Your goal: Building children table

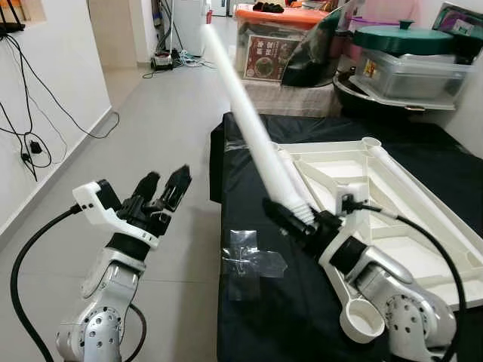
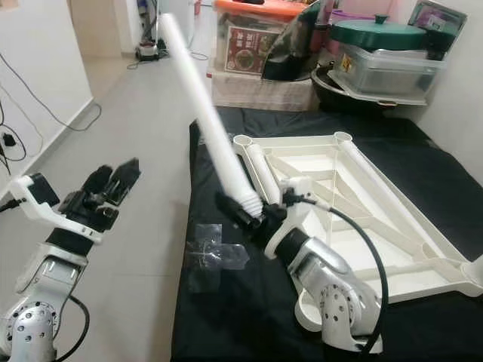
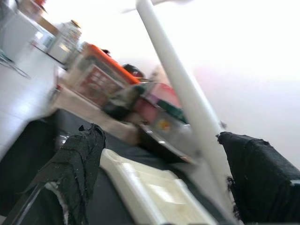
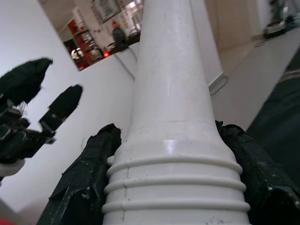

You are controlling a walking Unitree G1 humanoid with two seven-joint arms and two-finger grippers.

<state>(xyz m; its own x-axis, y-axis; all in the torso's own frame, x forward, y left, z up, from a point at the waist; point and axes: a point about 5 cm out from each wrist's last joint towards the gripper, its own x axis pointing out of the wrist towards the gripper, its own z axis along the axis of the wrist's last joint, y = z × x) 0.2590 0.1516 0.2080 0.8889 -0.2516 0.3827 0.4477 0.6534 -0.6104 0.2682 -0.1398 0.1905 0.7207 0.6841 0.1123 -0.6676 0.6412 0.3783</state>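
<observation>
R gripper jaws pinching table leg | L gripper jaws spread, over floor

Upturned tabletop on cloth-covered table

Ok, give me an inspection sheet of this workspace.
Surface: black cloth over the work table.
Job's things: white tabletop lying underside up; two legs lie on it; another leg held slanting up over the floor.
Clutter: crumpled clear plastic on the cloth.
Grippers: right gripper shut on the leg's ribbed end; left gripper open, beside the cloth, holding nothing.
Cables: wires along the wall and floor.
Surroundings: storage boxes and a green lid behind.
</observation>
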